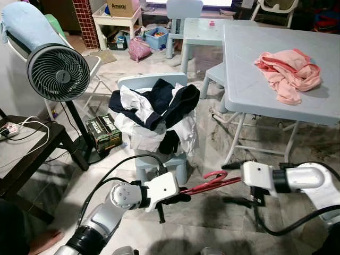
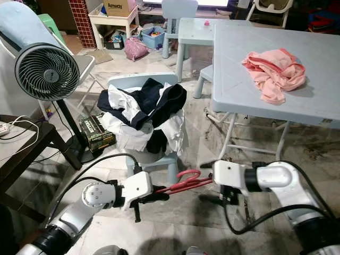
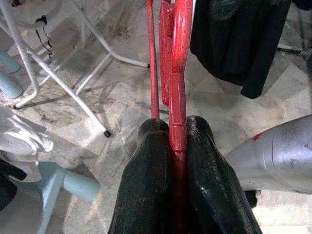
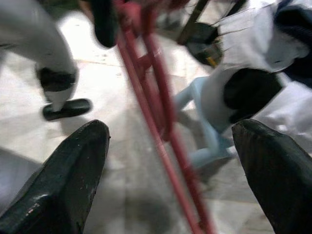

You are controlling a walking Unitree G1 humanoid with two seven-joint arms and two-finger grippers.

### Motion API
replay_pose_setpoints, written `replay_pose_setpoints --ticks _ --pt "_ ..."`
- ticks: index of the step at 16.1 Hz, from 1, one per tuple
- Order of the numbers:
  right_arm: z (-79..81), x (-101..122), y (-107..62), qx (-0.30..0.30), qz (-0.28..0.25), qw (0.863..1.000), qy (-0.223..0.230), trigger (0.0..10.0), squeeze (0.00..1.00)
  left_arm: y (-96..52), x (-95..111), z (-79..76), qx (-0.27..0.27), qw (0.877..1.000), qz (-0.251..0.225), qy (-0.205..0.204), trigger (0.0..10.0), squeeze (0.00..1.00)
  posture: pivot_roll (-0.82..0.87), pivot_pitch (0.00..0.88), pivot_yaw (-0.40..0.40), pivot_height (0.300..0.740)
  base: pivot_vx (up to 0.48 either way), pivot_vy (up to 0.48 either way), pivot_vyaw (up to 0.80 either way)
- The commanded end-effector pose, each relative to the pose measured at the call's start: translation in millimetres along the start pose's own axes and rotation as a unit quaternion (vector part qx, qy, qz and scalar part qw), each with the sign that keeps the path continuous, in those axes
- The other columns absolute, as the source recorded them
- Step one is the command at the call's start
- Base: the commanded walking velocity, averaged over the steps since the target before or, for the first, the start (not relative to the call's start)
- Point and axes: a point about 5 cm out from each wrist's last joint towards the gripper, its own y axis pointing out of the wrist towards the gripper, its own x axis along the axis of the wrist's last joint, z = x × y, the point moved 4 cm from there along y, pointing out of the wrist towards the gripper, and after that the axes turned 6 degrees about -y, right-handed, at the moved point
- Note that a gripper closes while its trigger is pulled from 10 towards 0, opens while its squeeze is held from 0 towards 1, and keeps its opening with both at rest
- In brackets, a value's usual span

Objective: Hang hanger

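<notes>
spreading across the right of the head views, a pale blue plastic table (image 1: 249, 69) on thin white metal legs carries a crumpled pink garment (image 1: 289, 74). a smaller light blue kids' table (image 1: 204, 29) stands behind it. on the left a round black fan (image 1: 57, 73) with a grilled face stands on a black pole beside a dark wooden side table (image 1: 24, 154). in the middle a small light blue chair (image 1: 154, 159) is heaped with soft navy and white clothes (image 1: 154, 114), above a worn, stained marble floor (image 1: 212, 212).

the red plastic hanger (image 1: 210, 183), slim and flat with a curved hook, lies nearly level in the air between the two arms, just in front of the chair's legs. the left claw (image 1: 178, 197) is pressed together on one end of it; the left wrist view shows the red bar pinched between both glossy black fingers (image 3: 146, 185). the right claw (image 4: 170, 161) is spread wide, its fingers either side of the hanger's other end without touching it. a small dark green box (image 1: 103, 133) sits on the floor by the fan's base.
</notes>
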Motion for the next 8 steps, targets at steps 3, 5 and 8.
replay_pose_setpoints --ticks 3,5,8 --pt "-2.4 -1.5 0.2 -0.025 0.017 0.999 -0.039 9.5 0.0 3.3 4.1 1.4 -0.013 1.0 -0.004 0.006 10.0 0.0 -0.09 0.0 -0.005 0.74 0.0 0.0 0.0" --pt "-0.9 -12.0 -3.3 -0.018 0.044 0.996 -0.069 0.0 0.0 4.0 5.0 1.0 -0.016 1.0 -0.004 0.007 10.0 0.0 -0.09 0.0 -0.005 0.74 0.0 0.0 0.0" --pt "-7.3 -27.6 -10.4 -0.007 0.091 0.988 -0.121 0.0 0.0 5.1 8.0 -0.6 -0.024 1.0 -0.006 0.007 10.0 0.0 -0.09 0.0 -0.002 0.74 0.0 0.0 0.0"
